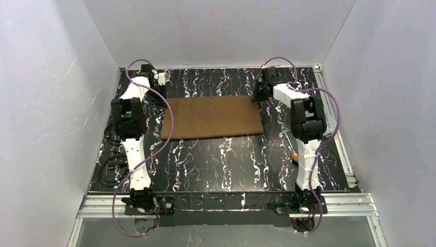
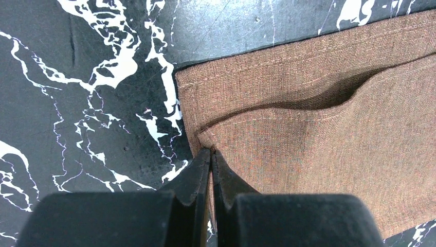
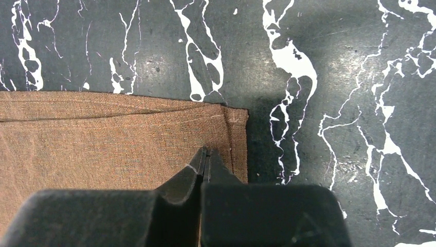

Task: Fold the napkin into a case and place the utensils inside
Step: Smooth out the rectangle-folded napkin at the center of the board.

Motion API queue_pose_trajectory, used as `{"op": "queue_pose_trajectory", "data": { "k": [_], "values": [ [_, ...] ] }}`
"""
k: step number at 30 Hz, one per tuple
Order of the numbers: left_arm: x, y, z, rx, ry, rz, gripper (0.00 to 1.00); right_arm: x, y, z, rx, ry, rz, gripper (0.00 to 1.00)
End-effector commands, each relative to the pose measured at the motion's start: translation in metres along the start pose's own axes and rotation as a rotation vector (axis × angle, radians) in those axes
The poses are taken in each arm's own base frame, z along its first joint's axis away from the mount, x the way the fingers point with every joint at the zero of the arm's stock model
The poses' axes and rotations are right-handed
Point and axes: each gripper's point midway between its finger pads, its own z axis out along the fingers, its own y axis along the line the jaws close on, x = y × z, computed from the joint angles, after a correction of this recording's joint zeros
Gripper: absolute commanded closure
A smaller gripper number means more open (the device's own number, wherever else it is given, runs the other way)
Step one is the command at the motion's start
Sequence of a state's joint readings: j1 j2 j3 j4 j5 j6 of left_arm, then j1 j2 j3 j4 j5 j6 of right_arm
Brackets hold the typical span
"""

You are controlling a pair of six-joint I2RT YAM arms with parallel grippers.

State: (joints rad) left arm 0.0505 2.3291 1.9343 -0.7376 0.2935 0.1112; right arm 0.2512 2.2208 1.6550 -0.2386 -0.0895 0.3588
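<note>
A brown napkin (image 1: 213,117) lies flat on the far half of a black, white-veined table (image 1: 216,164). It is doubled over into a wide strip of two layers. Your arms reach to its two far corners, one at each end.

Your left gripper (image 2: 211,154) sits at the far left corner. Its jaws are pressed tight together where the upper layer's corner runs in between them, so it appears to pinch that layer alone. The layer bulges up a little beside the grip, leaving a dark gap above the lower sheet.

Your right gripper (image 3: 204,154) is likewise clamped narrow, just inside the hem at the far right corner, seemingly nipping cloth.

Holding both corners likely lets you carry that edge evenly into the next fold.

The utensils (image 1: 286,133), small teal and reddish shapes, wait near the table's right edge beside your right arm, apart from the napkin.
</note>
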Motion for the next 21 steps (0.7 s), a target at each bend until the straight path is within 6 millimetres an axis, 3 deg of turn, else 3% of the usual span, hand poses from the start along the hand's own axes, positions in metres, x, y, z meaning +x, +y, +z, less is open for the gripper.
{"op": "queue_pose_trajectory", "data": {
  "k": [1, 14, 21],
  "values": [
    [-0.024, -0.01, -0.029, 0.014, -0.083, 0.026, 1.0, -0.029, 0.017, -0.018, -0.033, -0.086, -0.026, 0.99],
    [-0.043, -0.021, -0.05, 0.018, -0.148, 0.066, 1.0, -0.045, 0.005, -0.05, 0.049, -0.197, -0.028, 0.99],
    [-0.054, -0.015, -0.048, -0.035, -0.172, 0.095, 1.0, -0.047, 0.003, -0.047, 0.052, -0.203, -0.015, 0.99]
  ]
}}
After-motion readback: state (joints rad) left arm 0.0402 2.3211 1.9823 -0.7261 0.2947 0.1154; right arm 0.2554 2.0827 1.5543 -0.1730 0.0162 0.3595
